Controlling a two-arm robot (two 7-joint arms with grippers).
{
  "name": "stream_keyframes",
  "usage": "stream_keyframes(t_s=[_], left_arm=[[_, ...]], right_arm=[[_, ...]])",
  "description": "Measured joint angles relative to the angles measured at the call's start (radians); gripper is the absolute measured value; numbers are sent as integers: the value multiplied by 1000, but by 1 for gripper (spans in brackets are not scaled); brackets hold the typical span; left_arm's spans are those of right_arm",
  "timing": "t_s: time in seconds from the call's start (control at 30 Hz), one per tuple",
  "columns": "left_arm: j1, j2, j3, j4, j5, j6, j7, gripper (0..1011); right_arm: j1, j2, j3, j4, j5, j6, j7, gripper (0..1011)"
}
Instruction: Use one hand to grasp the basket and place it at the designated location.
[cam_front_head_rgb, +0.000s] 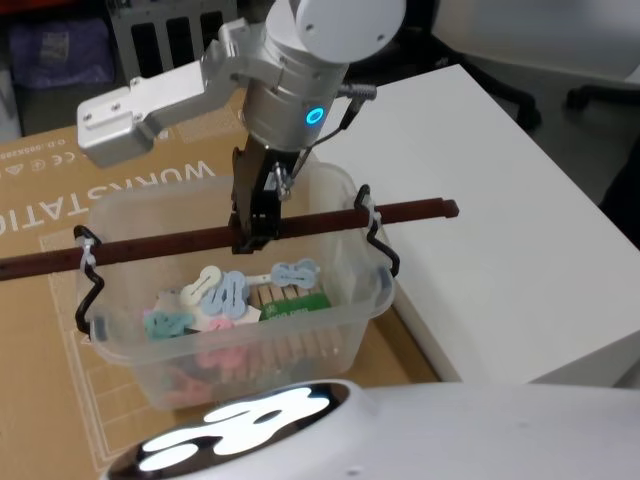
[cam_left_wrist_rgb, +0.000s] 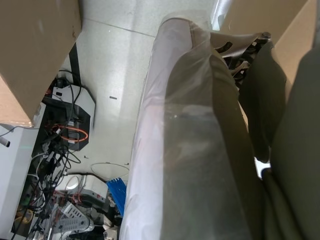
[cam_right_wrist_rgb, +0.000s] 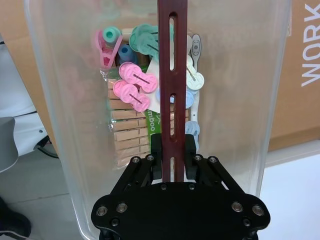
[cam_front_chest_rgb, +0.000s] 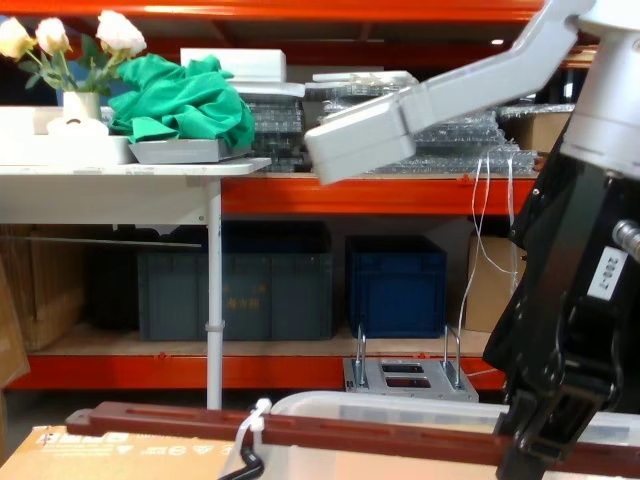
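Note:
The basket (cam_front_head_rgb: 130, 215) is a translucent-white tub over a brown cardboard sheet, holding wooden clothespins (cam_right_wrist_rgb: 127, 132) and pastel plastic clips (cam_front_head_rgb: 225, 295). Its long reddish-brown bar handle (cam_front_head_rgb: 400, 212) runs across the top, with a white tie near each end. My right gripper (cam_front_head_rgb: 252, 232) reaches down from above and is shut on the middle of the bar; the right wrist view shows the black fingers (cam_right_wrist_rgb: 157, 150) clamped on both sides of the handle (cam_right_wrist_rgb: 172, 60). In the chest view the gripper (cam_front_chest_rgb: 530, 450) holds the bar (cam_front_chest_rgb: 350, 432) above the tub rim (cam_front_chest_rgb: 400, 403). I cannot tell whether the tub touches the cardboard.
A white table (cam_front_head_rgb: 500, 200) stands close to the basket's right side. The cardboard (cam_front_head_rgb: 60, 190) extends left and back. Ahead are orange shelving, dark blue crates (cam_front_chest_rgb: 395, 285) and a grey metal block with loop handles (cam_front_chest_rgb: 410, 378). My left wrist camera faces the floor and cables (cam_left_wrist_rgb: 65, 135).

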Motion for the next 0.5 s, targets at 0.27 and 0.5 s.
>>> stream_keyframes(t_s=[0.27, 0.5], left_arm=[[0, 0, 0, 0, 0, 0, 0, 0], [0, 0, 0, 0, 0, 0, 0, 0]], right_arm=[[22, 31, 31, 10, 57, -3, 13, 238], [34, 52, 54, 14, 89, 6, 23, 238]])
